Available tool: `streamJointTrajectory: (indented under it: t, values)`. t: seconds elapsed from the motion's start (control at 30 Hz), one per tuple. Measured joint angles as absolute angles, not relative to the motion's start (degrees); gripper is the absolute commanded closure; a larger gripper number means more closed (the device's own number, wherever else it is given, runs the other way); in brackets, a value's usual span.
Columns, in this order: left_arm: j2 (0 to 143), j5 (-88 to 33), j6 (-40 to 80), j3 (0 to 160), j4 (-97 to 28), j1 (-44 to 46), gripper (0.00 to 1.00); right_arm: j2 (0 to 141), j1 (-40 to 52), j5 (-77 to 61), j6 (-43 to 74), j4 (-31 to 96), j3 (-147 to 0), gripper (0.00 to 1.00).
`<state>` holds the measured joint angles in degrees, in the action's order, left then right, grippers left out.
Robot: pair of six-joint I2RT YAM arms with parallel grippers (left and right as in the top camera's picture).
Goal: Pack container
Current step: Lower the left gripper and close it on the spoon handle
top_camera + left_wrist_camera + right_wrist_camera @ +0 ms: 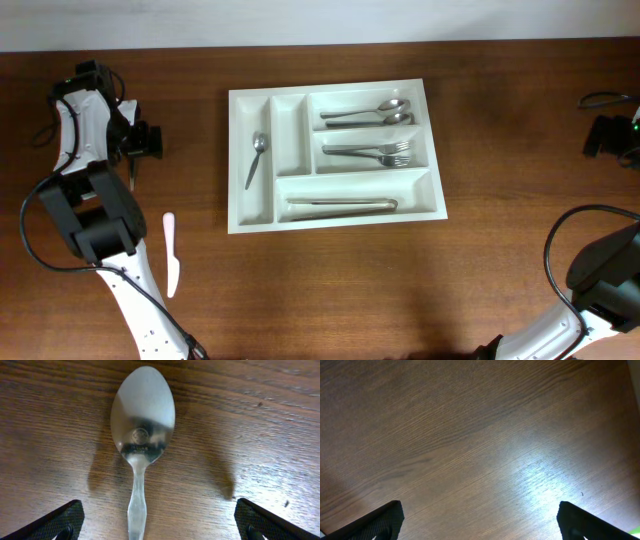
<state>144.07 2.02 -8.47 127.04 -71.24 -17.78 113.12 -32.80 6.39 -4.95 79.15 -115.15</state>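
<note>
The large white rectangular plastic cutlery tray (290, 135) sat mid-way along the dark wooden bench (330, 290), with cutlery in four compartments. Well to its left, the left fingers (60, 520) stood wide, straddling a shiny metal spoon (142, 415) lying on the bench. The right fingers (380, 520) gaped wide, holding nothing.

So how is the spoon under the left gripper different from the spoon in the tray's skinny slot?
The loose spoon lies on the table between the left gripper's open fingers; the tray spoon lies slanted in the container's leftmost slot, with no gripper near it. Both are shiny metal.
</note>
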Motion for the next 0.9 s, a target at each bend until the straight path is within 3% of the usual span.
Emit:
streamJointTrajectory:
  t: [0.43, 0.5, 0.63, 0.9]
  values:
    - [145.0, 2.1, -8.1, 127.1, -71.5, -17.8, 0.02, 113.1, -32.8, 6.4, -5.0, 79.2, -115.2, 0.01]
    - [145.0, 2.1, -8.1, 127.1, -71.5, -17.8, 0.11, 113.1, -32.8, 6.4, -5.0, 79.2, -115.2, 0.01]
    - [145.0, 1.7, -7.7, 127.1, -71.8, -17.8, 0.57, 113.1, -32.8, 6.4, -4.9, 79.2, -115.2, 0.01]
    - [145.1, 1.7, -7.6, 127.1, -71.7, -17.8, 0.82, 113.1, -32.8, 6.4, -4.9, 79.2, -115.2, 0.01]
